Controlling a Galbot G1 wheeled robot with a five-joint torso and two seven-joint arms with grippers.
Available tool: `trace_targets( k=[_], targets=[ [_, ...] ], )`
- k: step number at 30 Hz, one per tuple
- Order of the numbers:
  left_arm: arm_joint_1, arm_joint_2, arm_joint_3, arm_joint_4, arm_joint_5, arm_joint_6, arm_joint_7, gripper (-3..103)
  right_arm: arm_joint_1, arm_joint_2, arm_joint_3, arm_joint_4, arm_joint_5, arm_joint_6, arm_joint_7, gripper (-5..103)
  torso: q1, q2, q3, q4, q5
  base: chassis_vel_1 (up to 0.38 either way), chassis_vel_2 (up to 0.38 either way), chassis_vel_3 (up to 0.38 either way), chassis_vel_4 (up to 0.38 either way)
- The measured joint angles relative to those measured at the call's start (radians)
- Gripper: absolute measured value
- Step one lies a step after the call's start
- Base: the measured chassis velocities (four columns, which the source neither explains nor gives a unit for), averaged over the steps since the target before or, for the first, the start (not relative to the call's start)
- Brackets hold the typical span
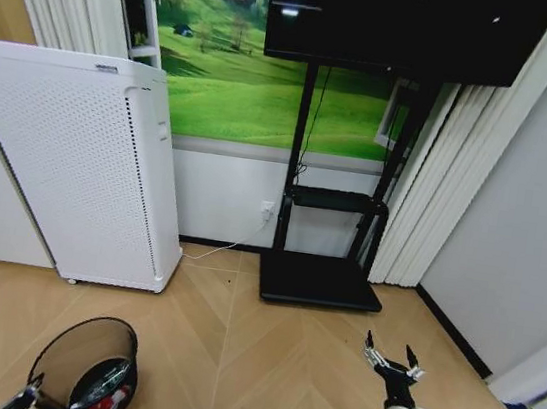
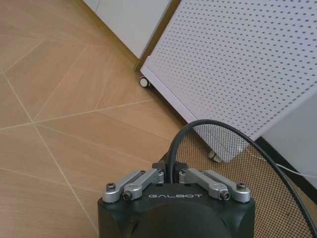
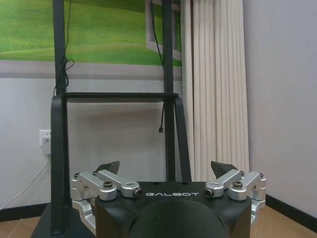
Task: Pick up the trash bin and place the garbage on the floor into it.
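The black wire-mesh trash bin (image 1: 82,359) hangs tilted just above the floor (image 1: 262,364) at the lower left, its mouth turned toward me. My left gripper (image 1: 30,397) is shut on its rim. The left wrist view has the rim wire (image 2: 198,124) running between the closed fingers of the left gripper (image 2: 171,173), with mesh (image 2: 237,183) beyond. A red-and-white piece of garbage (image 1: 107,407) lies inside the bin. My right gripper (image 1: 389,359) stands open over bare floor at the lower right, holding nothing; the right wrist view shows the right gripper (image 3: 166,168) with fingers spread.
A tall white perforated appliance (image 1: 76,169) on casters stands close behind the bin, also seen as the white appliance (image 2: 237,64). A black TV stand (image 1: 319,281) sits against the back wall, with white curtains (image 1: 427,184) to its right. Open parquet lies between the arms.
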Motion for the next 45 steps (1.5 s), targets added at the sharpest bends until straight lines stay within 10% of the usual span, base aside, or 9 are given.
trace_targets(
  k=[30,45],
  targets=[
    [-0.013,-0.037,0.082,0.076,0.135,-0.024,-0.038,4,0.004,-0.026,0.021,-0.045,0.048,0.041,-0.022,100,0.000,0.000,0.000,0.0001,0.0001,0.008,0.005,-0.006,-0.007],
    [0.044,-0.060,0.048,-0.008,0.151,-0.025,-0.045,57,0.009,-0.025,0.019,-0.064,0.054,0.052,-0.040,100,0.000,0.000,0.000,-0.0002,0.0001,0.000,0.000,0.000,0.000]
  ],
)
